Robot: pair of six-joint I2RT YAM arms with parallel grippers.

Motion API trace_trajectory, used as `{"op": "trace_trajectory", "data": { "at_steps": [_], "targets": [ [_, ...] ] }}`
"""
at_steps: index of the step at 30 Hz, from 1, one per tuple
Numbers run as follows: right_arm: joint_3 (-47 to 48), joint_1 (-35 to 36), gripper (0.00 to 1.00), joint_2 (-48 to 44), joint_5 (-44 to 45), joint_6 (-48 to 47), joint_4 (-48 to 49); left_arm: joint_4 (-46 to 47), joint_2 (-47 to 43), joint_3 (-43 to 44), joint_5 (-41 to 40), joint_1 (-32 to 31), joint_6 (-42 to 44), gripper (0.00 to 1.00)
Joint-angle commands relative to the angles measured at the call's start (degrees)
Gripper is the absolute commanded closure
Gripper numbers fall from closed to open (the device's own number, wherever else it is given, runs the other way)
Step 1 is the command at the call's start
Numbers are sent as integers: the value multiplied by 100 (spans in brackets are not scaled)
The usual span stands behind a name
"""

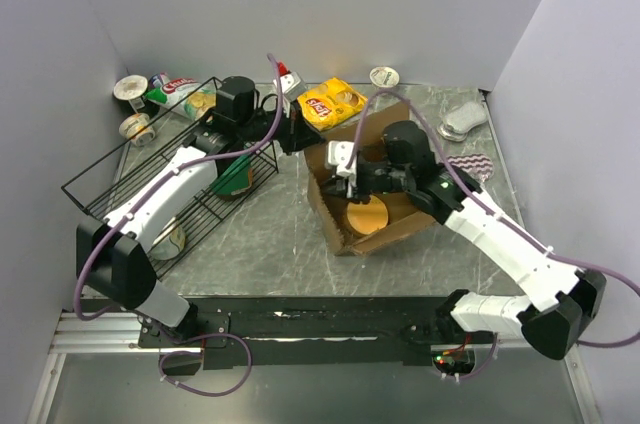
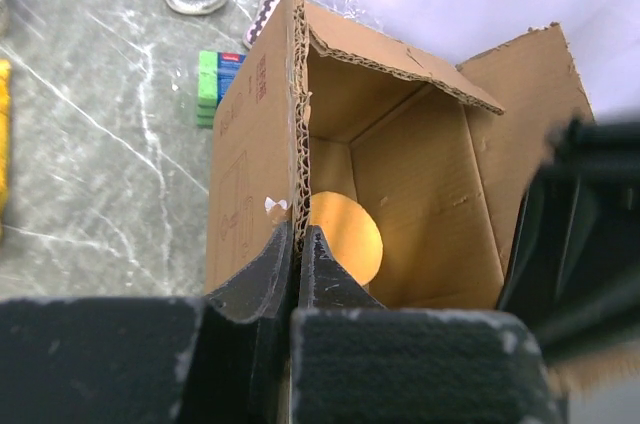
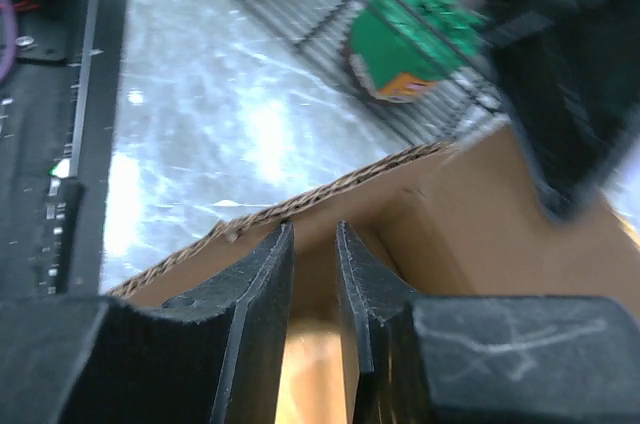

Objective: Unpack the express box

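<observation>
1. Reaching in from the near right of the desk (image 1: 270, 239), the right end effector (image 3: 313, 244) is seen lowered over the rim of the express box (image 1: 335, 224), its fingers parted a little with nothing caught between them.
2. The express box is found at the middle of the desk, lying open with its flaps spread, so that the inside is laid bare to the arm above it.
3. A round orange item (image 2: 345, 234) is shown lying flat on the box's floor, below the parted fingers. It is judged to be the next thing to be lifted out.
4. On the box's far left side, an upright cardboard flap (image 2: 295, 64) is clamped tight by the left end effector (image 2: 298, 244), apparently so that the box is steadied and its mouth held wide.
5. A black wire basket (image 1: 100, 189) is set to the left, with a green packet (image 3: 410, 44) on its wires. A yellow packet (image 1: 332, 102) is seen beyond the box, towards the far wall.
</observation>
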Motion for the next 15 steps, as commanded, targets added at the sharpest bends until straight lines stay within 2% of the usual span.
{"op": "trace_trajectory", "data": {
  "at_steps": [1, 3, 9, 12, 15],
  "targets": [
    [88, 436, 69, 258, -143, 107, 151, 866, 62, 171, 150, -31, -722, 99],
    [-43, 690, 68, 329, -3, 80, 230, 1016, 53, 109, 220, -31, -871, 99],
    [-834, 1131, 68, 575, 1149, -51, 687, 1148, -175, -146, 352, -23, -1004, 99],
    [-1168, 1122, 69, 470, 1562, 133, 881, 1000, -298, -172, 344, -23, -794, 99],
    [-1029, 991, 70, 49, 1782, 151, 820, 605, -412, -216, 282, -23, -338, 99]
  ]
}}
